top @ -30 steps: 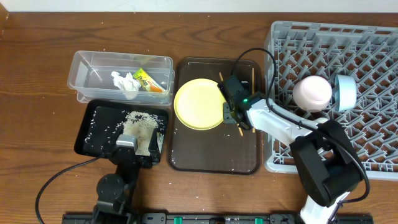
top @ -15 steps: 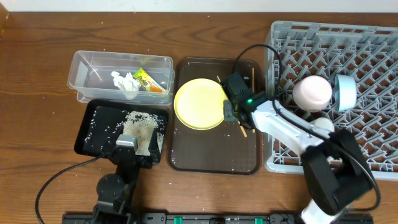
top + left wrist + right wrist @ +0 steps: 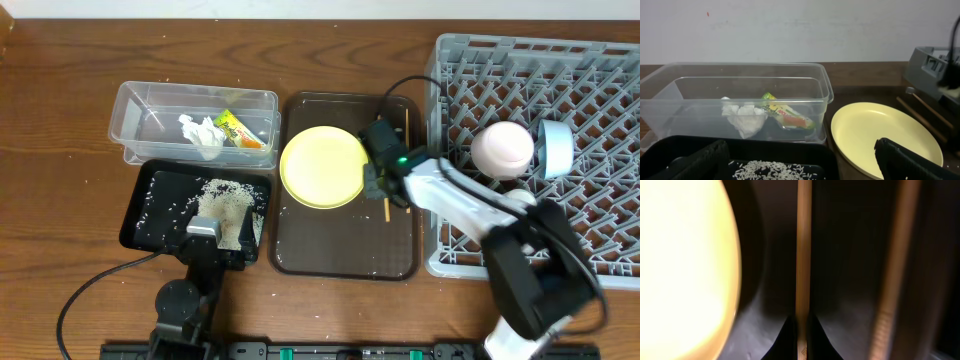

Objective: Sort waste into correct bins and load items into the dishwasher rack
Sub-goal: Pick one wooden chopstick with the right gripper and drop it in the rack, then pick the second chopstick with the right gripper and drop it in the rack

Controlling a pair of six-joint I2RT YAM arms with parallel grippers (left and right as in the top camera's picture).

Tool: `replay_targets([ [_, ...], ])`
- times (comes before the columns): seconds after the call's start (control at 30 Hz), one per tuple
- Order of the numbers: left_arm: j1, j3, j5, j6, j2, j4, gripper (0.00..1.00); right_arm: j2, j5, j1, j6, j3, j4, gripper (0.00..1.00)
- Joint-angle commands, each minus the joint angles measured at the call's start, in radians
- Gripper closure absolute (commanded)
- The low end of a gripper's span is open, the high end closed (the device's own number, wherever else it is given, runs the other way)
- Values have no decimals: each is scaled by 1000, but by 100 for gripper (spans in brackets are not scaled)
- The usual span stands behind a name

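Observation:
My right gripper (image 3: 379,181) is shut on a thin wooden chopstick (image 3: 803,245), low over the dark brown serving tray (image 3: 345,245), just right of the pale yellow plate (image 3: 320,167). The second chopstick (image 3: 895,270) lies to its right on the tray. My left gripper (image 3: 800,165) is open over the black tray (image 3: 150,205), which holds rice scraps (image 3: 225,200). The clear tub (image 3: 195,92) holds the white tissue (image 3: 200,132) and the green-yellow wrapper (image 3: 240,130). The white bowl (image 3: 502,148) and the light blue bowl (image 3: 556,148) sit in the grey rack (image 3: 560,70).
The wooden table shows bare at the far left and along the front. The rack's left wall stands close to the right of the brown tray. A black cable loops above my right arm.
My right gripper has stayed almost in place by the plate's edge, and the chopstick in it now lies straighter. The left arm has not moved.

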Motion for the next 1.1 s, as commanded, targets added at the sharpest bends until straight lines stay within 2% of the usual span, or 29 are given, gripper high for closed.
replay_targets([
  [0.0,5,-26,-1,6,-7,-26,5,-211,6,-49,-25,11,3,99],
  [0.17,5,-26,-1,6,-7,-26,5,-423,49,-149,-77,11,-21,99],
  [0.27,5,-26,-1,6,-7,-26,5,-471,118,-225,-84,11,-62,99],
  [0.43,5,-26,-2,6,-7,-26,5,-417,44,-335,-101,6,-116,99],
  [0.53,5,-26,-1,6,-7,-26,5,-348,-2,-338,-103,6,-146,99],
  [0.67,5,-26,-2,6,-7,-26,5,-285,27,-319,-182,6,-137,98],
  [0.73,5,-26,-1,6,-7,-26,5,-287,14,-307,-225,6,-135,89],
  [0.83,5,-26,-1,6,-7,-26,5,-310,-60,-271,-257,7,-136,64],
  [0.87,5,-26,-1,6,-7,-26,5,-314,-80,-256,-259,7,-137,59],
  [0.97,5,-26,-1,6,-7,-26,5,-312,-109,-192,-254,6,-145,48],
  [1.07,5,-26,-1,6,-7,-26,5,-295,-100,-112,-199,-2,-142,45],
])
